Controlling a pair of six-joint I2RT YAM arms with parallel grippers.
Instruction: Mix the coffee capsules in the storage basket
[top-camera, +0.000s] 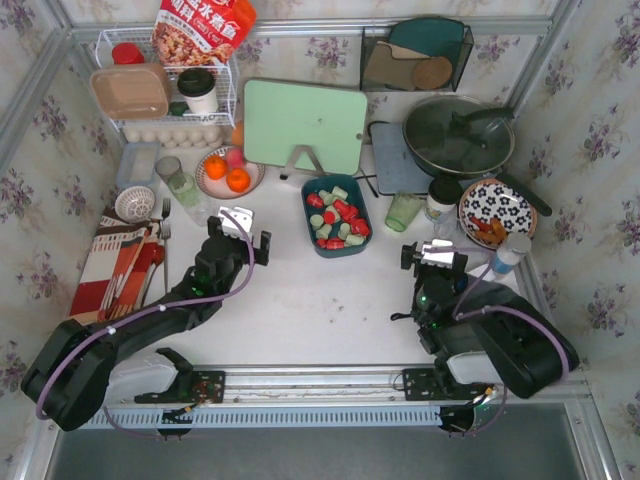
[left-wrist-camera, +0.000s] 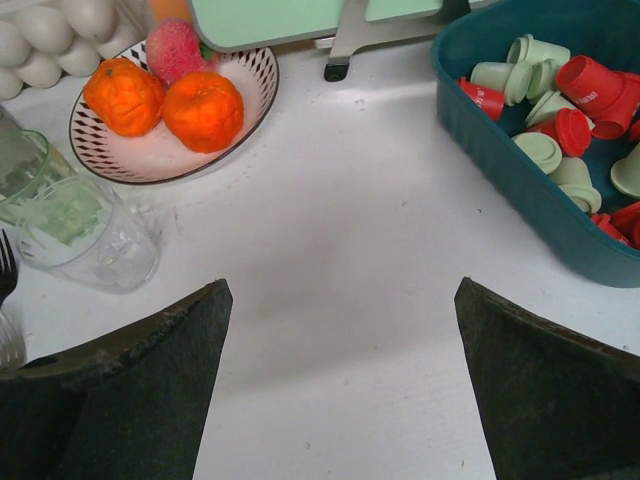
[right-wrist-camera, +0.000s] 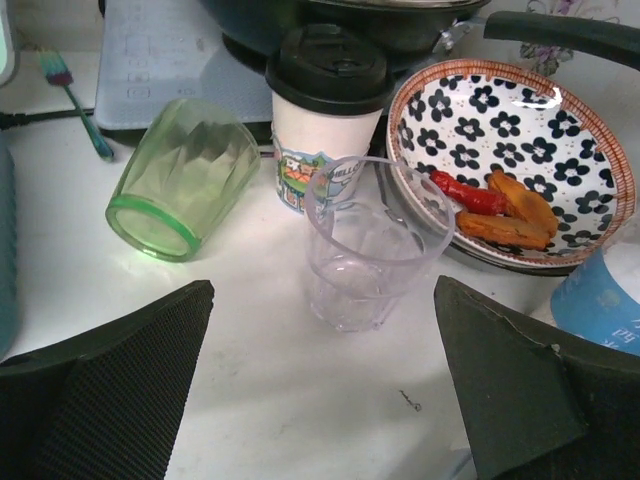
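Storage basket (top-camera: 337, 254) sits mid-table, directly in front of the mint cutting board (top-camera: 305, 125). Coffee capsules (left-wrist-camera: 560, 100) lie inside it, red and pale green jumbled together, some upright, some tipped.

Left gripper (left-wrist-camera: 342, 300) hangs to the basket's left over bare tabletop, fingers spread wide with nothing between them. Right gripper (right-wrist-camera: 322, 300) is off to the basket's right, well apart from it. It is likewise splayed and empty, facing a clear plastic cup (right-wrist-camera: 375, 240).

Green glass (top-camera: 403, 211) lies on its side just right of the basket. Plate of oranges (left-wrist-camera: 255, 95) lies left of the basket.
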